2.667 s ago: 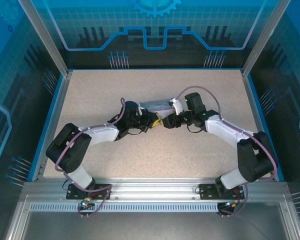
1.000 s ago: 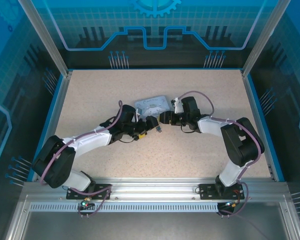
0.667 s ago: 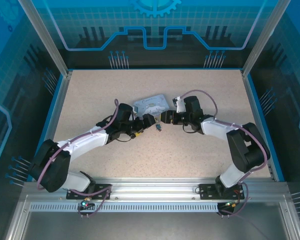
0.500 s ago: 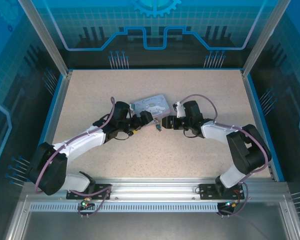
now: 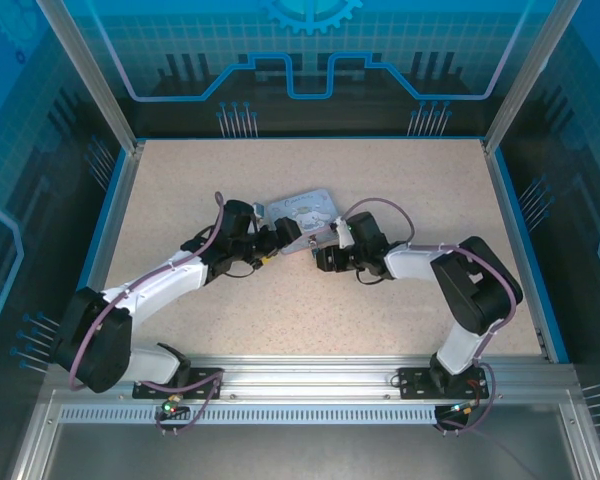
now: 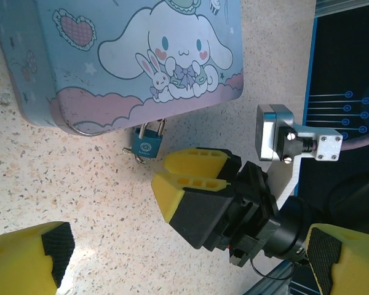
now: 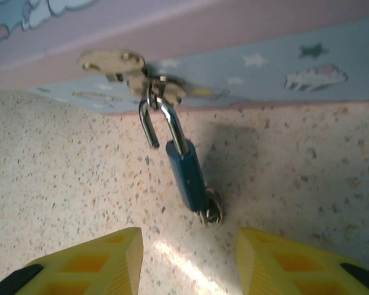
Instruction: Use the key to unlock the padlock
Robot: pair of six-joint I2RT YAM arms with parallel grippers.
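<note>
hanging from cartoon tin (image 6: 111, 61), blue padlock (image 7: 186, 172), key (image 7: 212, 214) in base, emblem illegible

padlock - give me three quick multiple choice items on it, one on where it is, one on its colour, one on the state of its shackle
1. Where is the padlock relative to the tin?
A. on top of the lid
B. hooked in the clasp on the tin's side, body down on the table
C. out on the table, well apart from it

2. What colour is its body?
A. red
B. yellow
C. teal-blue

3. How does its shackle stand?
A. one leg out of the body
B. both legs seated in the body
C. lifted clear of the clasp

Answers: 1 B, the right wrist view shows the shackle through the clasp. 2 C, both wrist views show a teal-blue body. 3 A, the shorter leg ends free beside the body.
</note>
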